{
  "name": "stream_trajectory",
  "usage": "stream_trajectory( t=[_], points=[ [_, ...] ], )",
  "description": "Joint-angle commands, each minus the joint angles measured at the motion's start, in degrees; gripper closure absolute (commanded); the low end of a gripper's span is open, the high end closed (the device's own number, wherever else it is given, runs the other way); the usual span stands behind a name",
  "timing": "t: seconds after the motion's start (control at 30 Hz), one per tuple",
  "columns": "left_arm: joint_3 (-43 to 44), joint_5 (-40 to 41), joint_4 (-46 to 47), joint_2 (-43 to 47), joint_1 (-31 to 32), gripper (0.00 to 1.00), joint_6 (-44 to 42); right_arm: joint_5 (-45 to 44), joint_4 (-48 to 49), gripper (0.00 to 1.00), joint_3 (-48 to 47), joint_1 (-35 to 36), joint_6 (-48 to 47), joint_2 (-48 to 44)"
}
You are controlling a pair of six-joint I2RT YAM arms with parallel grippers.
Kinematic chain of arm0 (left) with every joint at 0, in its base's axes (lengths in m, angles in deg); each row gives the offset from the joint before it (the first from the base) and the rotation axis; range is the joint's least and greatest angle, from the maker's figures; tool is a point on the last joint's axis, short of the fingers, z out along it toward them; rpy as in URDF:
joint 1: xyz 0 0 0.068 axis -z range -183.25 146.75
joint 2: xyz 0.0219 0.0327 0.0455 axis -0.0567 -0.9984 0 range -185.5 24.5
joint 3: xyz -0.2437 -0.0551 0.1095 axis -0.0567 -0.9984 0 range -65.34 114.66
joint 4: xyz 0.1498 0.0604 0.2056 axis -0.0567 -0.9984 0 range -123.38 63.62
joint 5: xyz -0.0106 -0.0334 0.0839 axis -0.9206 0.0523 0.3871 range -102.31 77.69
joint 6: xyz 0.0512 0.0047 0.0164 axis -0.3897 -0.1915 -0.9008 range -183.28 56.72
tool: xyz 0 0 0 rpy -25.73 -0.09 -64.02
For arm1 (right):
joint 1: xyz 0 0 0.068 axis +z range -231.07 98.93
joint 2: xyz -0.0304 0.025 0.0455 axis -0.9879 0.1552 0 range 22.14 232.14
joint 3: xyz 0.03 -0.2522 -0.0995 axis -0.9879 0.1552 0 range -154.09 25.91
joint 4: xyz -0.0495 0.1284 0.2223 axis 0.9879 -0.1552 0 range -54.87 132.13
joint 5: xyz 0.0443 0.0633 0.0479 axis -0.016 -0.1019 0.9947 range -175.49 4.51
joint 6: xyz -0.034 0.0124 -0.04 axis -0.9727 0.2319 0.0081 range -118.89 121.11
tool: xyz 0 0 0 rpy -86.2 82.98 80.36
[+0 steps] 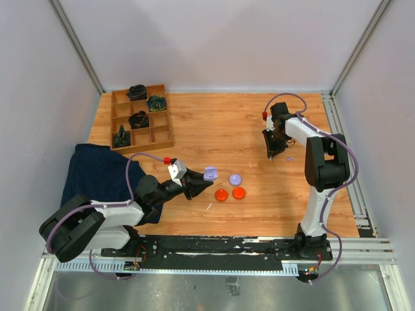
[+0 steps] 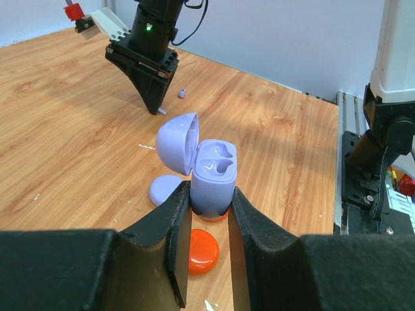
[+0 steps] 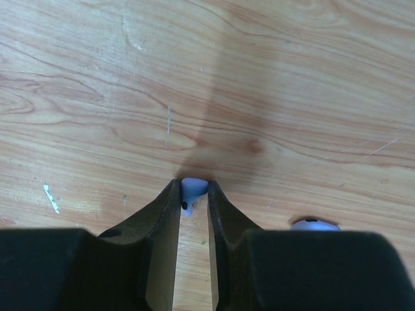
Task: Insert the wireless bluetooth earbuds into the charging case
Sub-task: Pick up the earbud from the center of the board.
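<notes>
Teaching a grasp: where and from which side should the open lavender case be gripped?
Probably the case low on its body, pinched from the base end as the left fingers do: the open lid and upward-facing wells must stay clear.

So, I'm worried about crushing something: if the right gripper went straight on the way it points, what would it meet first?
The wooden table, straight beyond the tips of the right gripper. The lavender earbud pinched there would probably touch it first. How close it already is, I cannot tell.
</notes>
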Motion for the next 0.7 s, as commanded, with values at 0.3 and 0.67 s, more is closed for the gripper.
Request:
stream_trajectory(
  t=[0.3, 0.67],
  points=[
    [1.1, 3.1, 3.6, 1.3, -0.4, 1.00, -0.7, 1.7, 5.7, 0.82, 9.6, 4.2, 1.5, -15.9],
    [2.6, 3.1, 6.9, 0.1, -0.4, 1.00, -3.4, 2.3, 14.2, 0.82, 18.2, 13.6, 4.5, -35.8]
  ],
)
